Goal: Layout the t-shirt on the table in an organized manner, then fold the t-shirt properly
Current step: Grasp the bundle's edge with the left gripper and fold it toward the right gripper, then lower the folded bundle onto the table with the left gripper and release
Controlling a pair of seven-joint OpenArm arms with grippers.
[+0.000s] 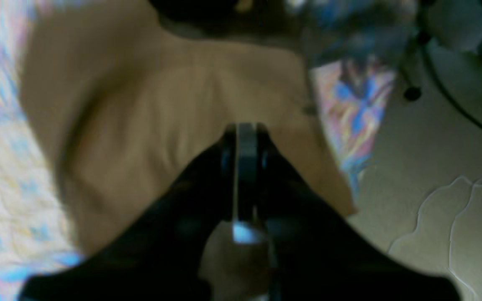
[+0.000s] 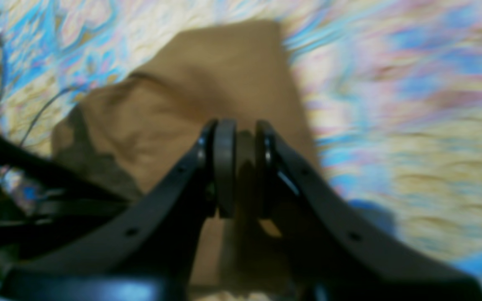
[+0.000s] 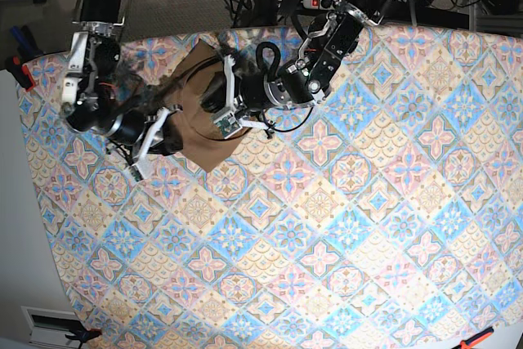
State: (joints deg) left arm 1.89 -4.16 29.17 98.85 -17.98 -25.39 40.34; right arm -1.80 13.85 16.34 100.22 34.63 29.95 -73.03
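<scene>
Both grippers hover above the shirt (image 3: 200, 120) near the table's (image 3: 343, 234) far edge: left gripper (image 1: 246, 129) shut and empty, right gripper (image 2: 241, 138) narrowly open and empty.

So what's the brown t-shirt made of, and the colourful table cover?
The t-shirt looks like soft matte knit cloth, probably cotton: it lies in soft creases below the left gripper. The table cover looks like thin printed fabric, perhaps quilted, since faint stitched ripples show in the right wrist view; blur leaves that unsure.
</scene>
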